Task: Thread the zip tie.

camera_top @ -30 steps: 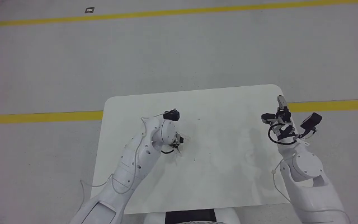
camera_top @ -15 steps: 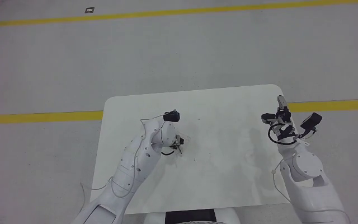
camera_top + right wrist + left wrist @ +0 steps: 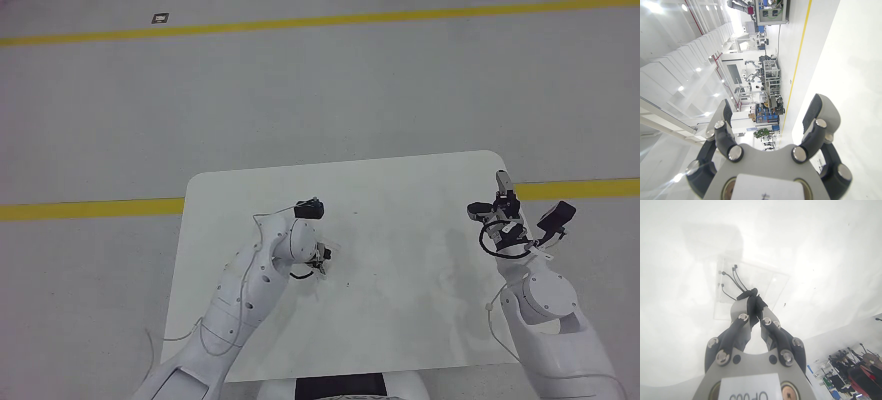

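Fingers [image 3: 738,308] of the left gripper [image 3: 754,295] pinched on several zip ties [image 3: 742,289] above a clear tray [image 3: 772,283] near the table's [image 3: 420,300] middle, right gripper [image 3: 772,102] spread wide near the right edge; gripping the ties as a bunch risks lifting extras or losing one.

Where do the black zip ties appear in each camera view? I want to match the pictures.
Top view: zip ties at the left pincer, left of the middle of the table.
Left wrist view: zip ties fan out from the shut pincer's tips, over a clear sheet.
Right wrist view: the camera faces the hall past the table edge.
Shared landmark: the white table.
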Controlling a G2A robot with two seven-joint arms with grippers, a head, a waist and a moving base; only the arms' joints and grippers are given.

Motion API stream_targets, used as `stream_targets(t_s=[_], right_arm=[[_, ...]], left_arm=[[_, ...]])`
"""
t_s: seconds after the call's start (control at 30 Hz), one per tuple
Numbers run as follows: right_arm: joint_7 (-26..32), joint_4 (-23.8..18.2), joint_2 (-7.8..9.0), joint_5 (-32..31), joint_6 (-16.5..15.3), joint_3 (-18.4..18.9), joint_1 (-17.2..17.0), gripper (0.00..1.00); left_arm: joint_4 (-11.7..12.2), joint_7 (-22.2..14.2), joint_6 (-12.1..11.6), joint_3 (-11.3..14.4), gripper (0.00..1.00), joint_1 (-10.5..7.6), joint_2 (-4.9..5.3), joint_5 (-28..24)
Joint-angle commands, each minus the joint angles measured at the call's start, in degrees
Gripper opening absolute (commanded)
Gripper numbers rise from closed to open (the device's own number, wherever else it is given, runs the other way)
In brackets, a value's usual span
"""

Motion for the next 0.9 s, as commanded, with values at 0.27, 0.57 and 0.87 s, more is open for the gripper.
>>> stream_targets(t_s=[0.27, 0.57, 0.87], right_arm=[[0.0, 0.0, 0.00, 0.0, 0.0, 0.0, 0.0, 1.00], [0.0, 0.0, 0.00, 0.0, 0.0, 0.0, 0.0, 1.00], [0.0, 0.0, 0.00, 0.0, 0.0, 0.0, 0.0, 1.00]], left_arm=[[1.1, 1.0, 0.0, -0.3, 0.27, 0.74, -0.06, 1.3], [4.4, 2.3, 0.0, 0.4, 0.22, -1.04, -0.78, 1.0], [8.3, 3.8, 0.0, 1.5, 0.16, -2.87, -1.63, -0.2]])
